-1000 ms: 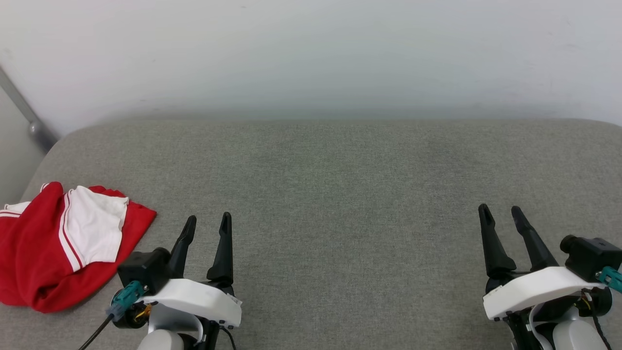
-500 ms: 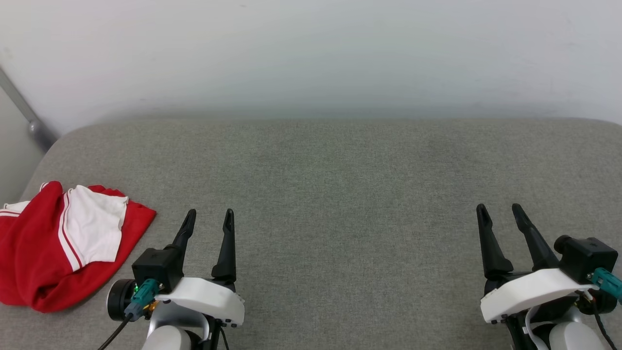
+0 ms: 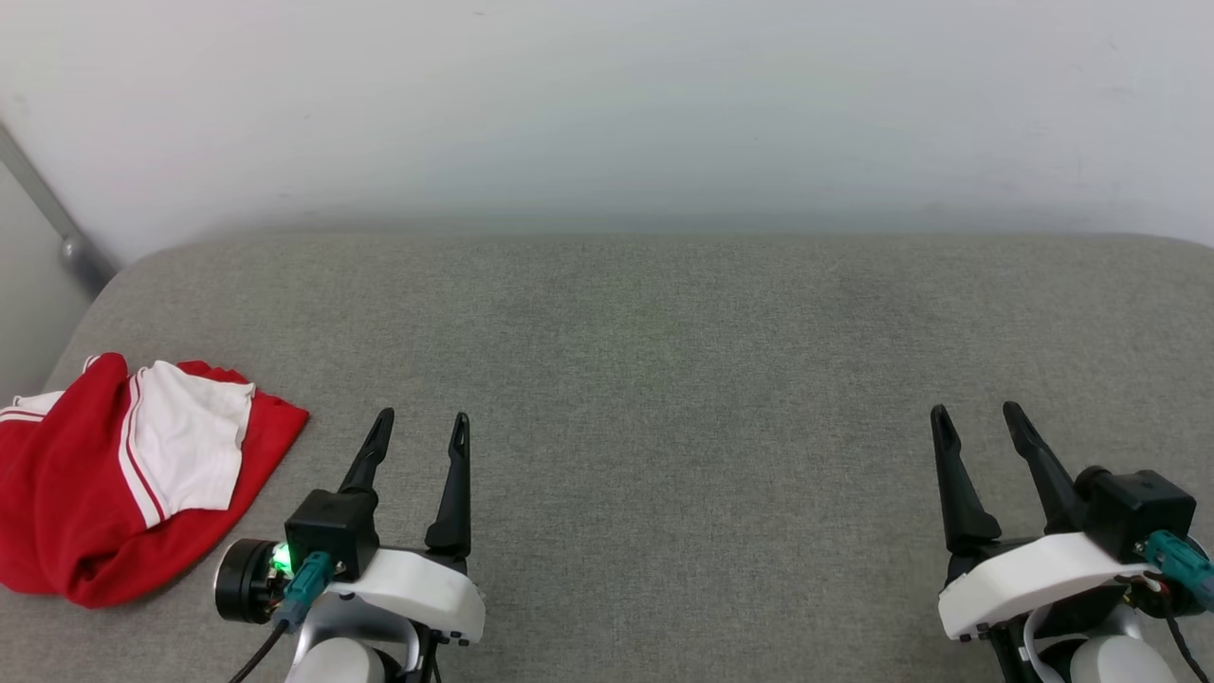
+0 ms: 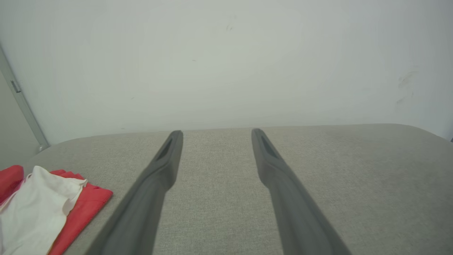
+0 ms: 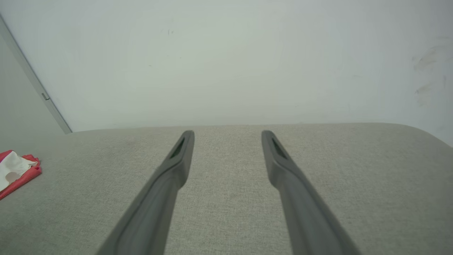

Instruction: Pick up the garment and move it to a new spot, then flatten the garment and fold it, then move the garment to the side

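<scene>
The garment [image 3: 114, 479], red with a white striped-trim sleeve on top, lies crumpled at the left edge of the grey cushioned surface [image 3: 664, 379]. It also appears low at the left of the left wrist view as the garment [image 4: 42, 209] and small at the far left of the right wrist view as the garment [image 5: 16, 171]. My left gripper [image 3: 422, 422] hovers just right of it, open, with nothing between its fingers [image 4: 155, 177]. Far to the right, my right gripper [image 3: 977, 413] is open and empty too, fingers [image 5: 283, 166] pointing toward the wall.
A pale wall [image 3: 607, 104] rises behind the grey surface. A grey metal rail [image 3: 47, 218] runs diagonally at the far left past the surface's rounded corner. The surface's left edge lies close beside the garment.
My left gripper has shifted slightly right and its wrist has rolled, bringing the camera housing further right. The right gripper barely moved. The garment lies as before.
</scene>
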Tool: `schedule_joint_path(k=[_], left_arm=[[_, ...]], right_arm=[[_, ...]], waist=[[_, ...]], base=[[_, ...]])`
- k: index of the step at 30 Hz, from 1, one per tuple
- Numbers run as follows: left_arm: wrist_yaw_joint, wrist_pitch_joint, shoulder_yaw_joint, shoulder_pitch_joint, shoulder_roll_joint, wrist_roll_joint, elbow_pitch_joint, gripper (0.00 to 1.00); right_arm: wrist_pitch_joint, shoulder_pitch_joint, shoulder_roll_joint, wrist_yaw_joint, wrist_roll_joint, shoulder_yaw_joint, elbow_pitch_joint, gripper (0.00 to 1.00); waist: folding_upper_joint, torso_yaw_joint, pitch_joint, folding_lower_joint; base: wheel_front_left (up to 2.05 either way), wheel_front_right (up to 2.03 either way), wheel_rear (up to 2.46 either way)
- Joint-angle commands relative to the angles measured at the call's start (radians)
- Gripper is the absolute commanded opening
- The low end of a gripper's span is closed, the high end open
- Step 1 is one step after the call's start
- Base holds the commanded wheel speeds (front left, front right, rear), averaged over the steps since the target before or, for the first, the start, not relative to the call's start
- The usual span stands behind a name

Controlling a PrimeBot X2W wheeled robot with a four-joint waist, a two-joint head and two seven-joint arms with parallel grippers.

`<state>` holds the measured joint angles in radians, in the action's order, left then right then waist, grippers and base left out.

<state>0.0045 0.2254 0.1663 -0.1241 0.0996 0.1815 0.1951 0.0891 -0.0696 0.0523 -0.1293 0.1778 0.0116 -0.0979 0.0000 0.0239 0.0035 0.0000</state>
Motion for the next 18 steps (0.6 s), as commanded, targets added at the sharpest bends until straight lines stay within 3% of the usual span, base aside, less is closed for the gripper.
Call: schedule_joint_path(k=[1, 18], left_arm=[[0.005, 0.009, 0.003, -0.016, 0.002, -0.021, -0.002, 1.0], [-0.003, 0.04, -0.008, -0.015, -0.015, -0.103, -0.001, 1.0]], right_arm=[[0.007, 0.012, -0.002, -0.002, -0.023, 0.002, 0.009, 1.0], [0.021, 0.024, -0.003, -0.001, -0.097, 0.005, 0.01, 1.0]], waist=[[0.0, 0.0, 0.0, 0.0], [0.0, 0.006, 0.002, 0.0]], base=[[0.0, 0.0, 0.0], [0.0, 0.0, 0.0]])
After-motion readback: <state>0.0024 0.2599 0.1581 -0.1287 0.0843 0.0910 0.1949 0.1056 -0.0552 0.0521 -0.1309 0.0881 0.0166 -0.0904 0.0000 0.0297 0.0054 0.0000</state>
